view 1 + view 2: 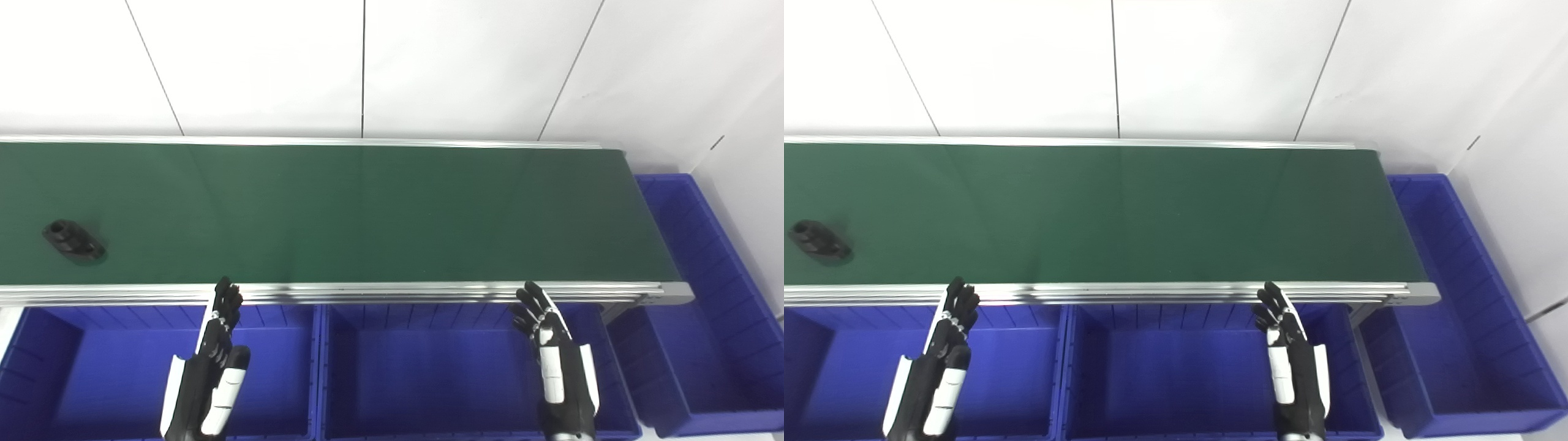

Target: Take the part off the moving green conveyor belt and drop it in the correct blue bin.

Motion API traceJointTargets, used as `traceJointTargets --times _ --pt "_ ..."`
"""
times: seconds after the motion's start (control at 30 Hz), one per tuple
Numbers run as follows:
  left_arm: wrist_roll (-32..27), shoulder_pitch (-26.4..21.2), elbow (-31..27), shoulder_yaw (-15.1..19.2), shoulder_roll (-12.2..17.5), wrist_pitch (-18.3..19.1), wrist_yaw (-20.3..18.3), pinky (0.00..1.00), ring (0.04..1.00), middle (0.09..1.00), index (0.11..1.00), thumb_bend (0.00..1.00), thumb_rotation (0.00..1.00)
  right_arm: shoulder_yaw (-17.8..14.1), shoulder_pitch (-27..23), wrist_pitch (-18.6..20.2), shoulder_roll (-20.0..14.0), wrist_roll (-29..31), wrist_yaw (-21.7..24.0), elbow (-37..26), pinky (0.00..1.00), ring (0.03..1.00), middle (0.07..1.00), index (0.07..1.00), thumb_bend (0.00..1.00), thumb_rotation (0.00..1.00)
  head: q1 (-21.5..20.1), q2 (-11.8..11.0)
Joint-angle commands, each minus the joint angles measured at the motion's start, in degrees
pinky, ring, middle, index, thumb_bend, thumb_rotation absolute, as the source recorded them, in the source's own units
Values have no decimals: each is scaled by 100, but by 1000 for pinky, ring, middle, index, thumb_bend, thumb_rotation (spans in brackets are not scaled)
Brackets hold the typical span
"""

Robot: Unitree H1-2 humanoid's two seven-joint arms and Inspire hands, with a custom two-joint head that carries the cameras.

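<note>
The part — a small black piece with a round hole at one end — lies on the green conveyor belt at its far left, near the front rail and well apart from both hands. Nothing of the task looks done yet: the part is not grasped, and the blue bins show no contents, as far as can be seen. The left hand hovers over the left bin with its fingers straight and held close together, holding nothing, tips near the belt's front rail. The right hand waits over the middle bin the same way, fingers slightly fanned and empty. A third bin sits past the belt's right end. Left to do — the pick, the carry and the drop. No brand, label or writing can be read anywhere.
</note>
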Motion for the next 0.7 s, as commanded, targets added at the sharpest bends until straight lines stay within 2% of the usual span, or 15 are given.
traceJointTargets --times 0.0,0.67 --pt "43 -10 -67 -2 10 -88 -79 1000 981 987 1000 537 867 -2 -14 -288 -5 -66 34 -113 835 844 873 896 746 967 5 -8" --pt "24 -7 -78 0 11 -68 -104 1000 983 987 1000 532 862 2 -11 -280 11 -47 40 -170 828 841 870 894 735 939 8 -2"
